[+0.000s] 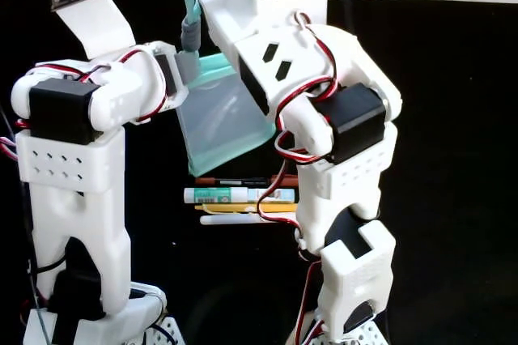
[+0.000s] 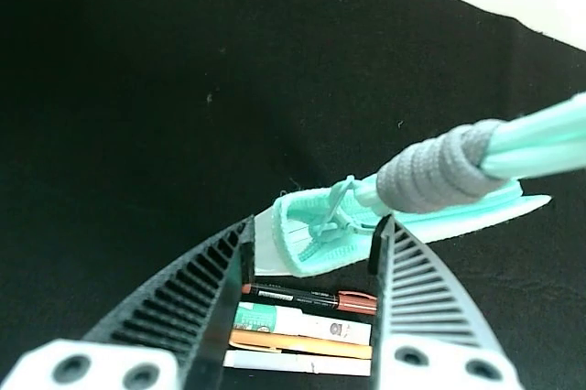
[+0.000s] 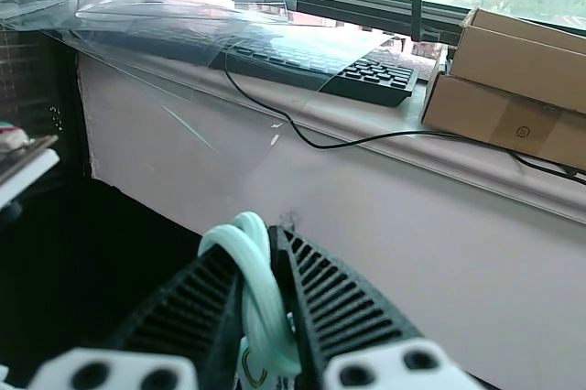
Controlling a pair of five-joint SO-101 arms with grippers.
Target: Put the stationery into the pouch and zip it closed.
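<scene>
Mint translucent zip pouch [image 1: 222, 118] hangs over the black surface [image 1: 453, 118], its mint cord loop [image 3: 254, 294] clamped in the right hand [image 3: 265, 248], left hand [image 2: 316, 230] spread apart at its zipper end, assorted pens [image 1: 239, 196] at 6 o'clock

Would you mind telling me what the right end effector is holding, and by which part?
The pouch, pinched by its mint strap loop.

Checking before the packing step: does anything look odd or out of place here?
The pouch hangs tilted in mid-air from its mint strap, which is pinched in the right gripper, instead of lying on the table. The pens lie in a row below it, outside the pouch.
</scene>
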